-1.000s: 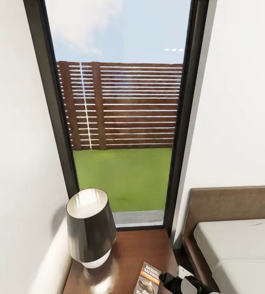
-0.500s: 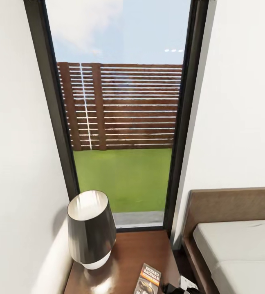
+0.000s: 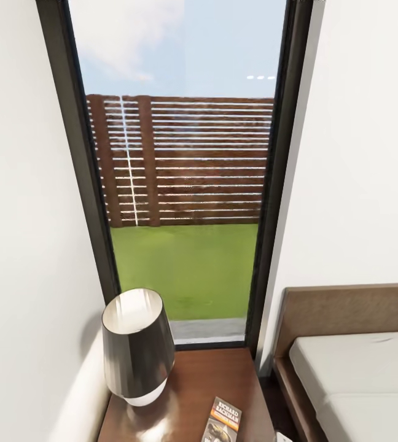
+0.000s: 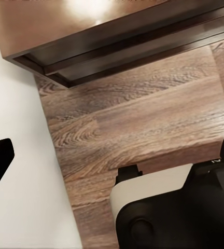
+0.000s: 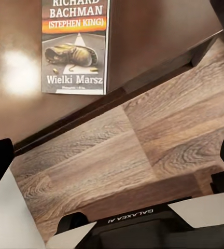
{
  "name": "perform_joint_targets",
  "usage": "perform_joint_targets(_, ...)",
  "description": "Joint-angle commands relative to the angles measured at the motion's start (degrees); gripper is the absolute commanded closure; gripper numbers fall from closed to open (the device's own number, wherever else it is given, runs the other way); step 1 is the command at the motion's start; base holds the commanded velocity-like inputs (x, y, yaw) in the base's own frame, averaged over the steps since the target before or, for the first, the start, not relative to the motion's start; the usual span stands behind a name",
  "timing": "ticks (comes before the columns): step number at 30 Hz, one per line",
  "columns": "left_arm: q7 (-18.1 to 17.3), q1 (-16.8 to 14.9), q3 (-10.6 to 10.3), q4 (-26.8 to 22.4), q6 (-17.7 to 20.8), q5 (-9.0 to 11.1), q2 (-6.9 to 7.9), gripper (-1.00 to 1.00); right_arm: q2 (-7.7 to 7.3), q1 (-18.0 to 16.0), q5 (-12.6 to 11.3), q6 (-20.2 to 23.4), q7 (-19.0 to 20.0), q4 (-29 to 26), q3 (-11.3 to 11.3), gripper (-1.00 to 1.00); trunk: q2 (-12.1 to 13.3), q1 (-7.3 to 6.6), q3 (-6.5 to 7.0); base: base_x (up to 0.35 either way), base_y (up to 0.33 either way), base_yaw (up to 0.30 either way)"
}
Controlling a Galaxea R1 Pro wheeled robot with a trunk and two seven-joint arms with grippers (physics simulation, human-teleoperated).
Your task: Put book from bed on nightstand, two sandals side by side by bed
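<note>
The book lies flat on the nightstand beside the lamp. The right gripper hangs spread open, empty. Book step looks done; the sandals come next.

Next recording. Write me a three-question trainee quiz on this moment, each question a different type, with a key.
1. True or false: the thin dark paperback book with the orange band lies on the dark wooden bed with the pale grey mattress.
2. What stands beside the book on the glossy dark brown wooden nightstand? A) a blue sandal B) a dark cone-shaped lamp with a white inside C) a drinking glass
3. Fill in: in the right wrist view, the right claw is ___ and holds nothing.

Key: 1 false, it lies on the nightstand; 2 B; 3 open.
</note>
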Motion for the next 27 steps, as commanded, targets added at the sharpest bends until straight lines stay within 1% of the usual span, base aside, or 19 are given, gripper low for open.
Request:
perform_joint_targets(1,0.3,0.0,-0.5,-0.1,-0.1,0.3,0.06,-1.0,-0.22,0.4,-0.6,0.0,0.1,-0.1,0.0,-1.0,0.4,-0.22,0.1,0.0,0.0,0.0)
perform_joint_targets(5,0.3,0.1,-0.5,-0.1,-0.2,0.3,0.23,-1.0,-1.15,1.5,-0.6,-0.5,0.1,0.0,0.1,-1.0,2.0,-1.1,0.82,0.0,0.0,0.0)
perform_joint_targets(9,0.2,0.2,-0.6,-0.1,-0.3,0.3,0.36,-1.0,-1.49,2.3,-0.6,-0.7,0.1,0.0,0.1,-1.0,3.6,-1.98,1.54,0.0,0.0,0.0)
perform_joint_targets(18,0.2,0.3,-0.7,-0.1,-0.3,0.1,0.37,-1.0,-1.75,4.3,-0.5,-1.0,0.1,0.0,0.0,-1.0,7.2,-3.95,3.15,0.0,0.0,0.0)
perform_joint_targets(23,0.2,0.4,-0.8,0.0,-0.3,0.1,0.32,-1.0,-1.79,4.9,-0.5,-1.1,0.2,0.0,0.1,-1.0,9.2,-5.05,4.05,0.0,0.0,0.0)
perform_joint_targets(27,0.2,0.5,-0.8,0.0,-0.3,0.1,0.35,-1.0,-1.92,6.6,-0.5,-1.2,0.1,0.0,0.0,-1.0,10.8,-5.93,4.77,0.0,0.0,0.0)
